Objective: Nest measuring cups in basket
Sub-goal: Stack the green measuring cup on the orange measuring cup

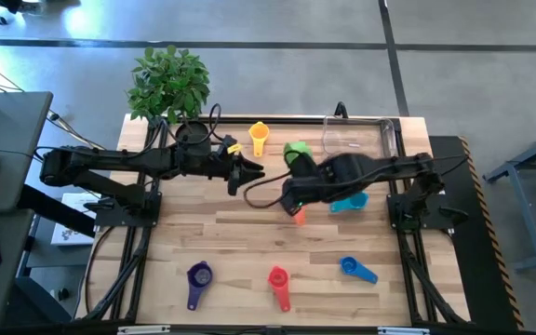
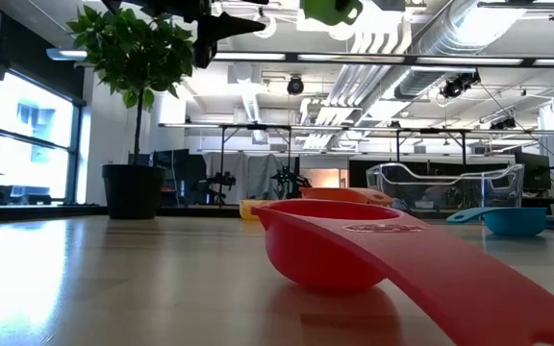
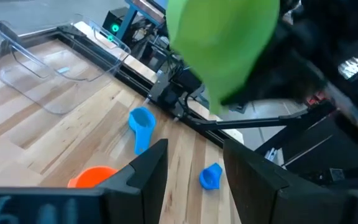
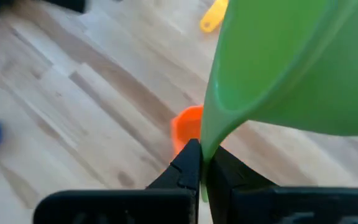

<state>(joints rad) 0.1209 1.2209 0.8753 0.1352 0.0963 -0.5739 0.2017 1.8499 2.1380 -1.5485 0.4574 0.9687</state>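
Note:
My right gripper (image 4: 202,165) is shut on the green cup (image 4: 278,62), raised high over the table's middle (image 1: 296,151); the low view has the cup at its top edge (image 2: 333,10). My left gripper (image 3: 194,180) is open and hovers just left of the green cup (image 3: 222,43), touching nothing (image 1: 254,175). The orange cup (image 1: 297,216) sits on the table under my right arm. The yellow cup (image 1: 259,138) is by the far edge. The light blue cup (image 1: 350,202), blue cup (image 1: 356,270), red cup (image 1: 278,284) and purple cup (image 1: 198,277) also rest on the wood. The clear basket (image 1: 361,138) stands at the far right. My right gripper pinches a thin flat green part (image 4: 202,149) at the cup's edge between its two fingers; seen edge-on, it looks like the handle. The cup is lifted clear of the table, and its bowl stands out beyond the fingertips.
A potted plant (image 1: 168,84) stands at the far left corner, its black pot (image 2: 133,189) on the table. A black rail runs along the far edge. The red cup (image 2: 335,245) lies close to the low camera. Bare wood shows on the near left (image 1: 184,233).

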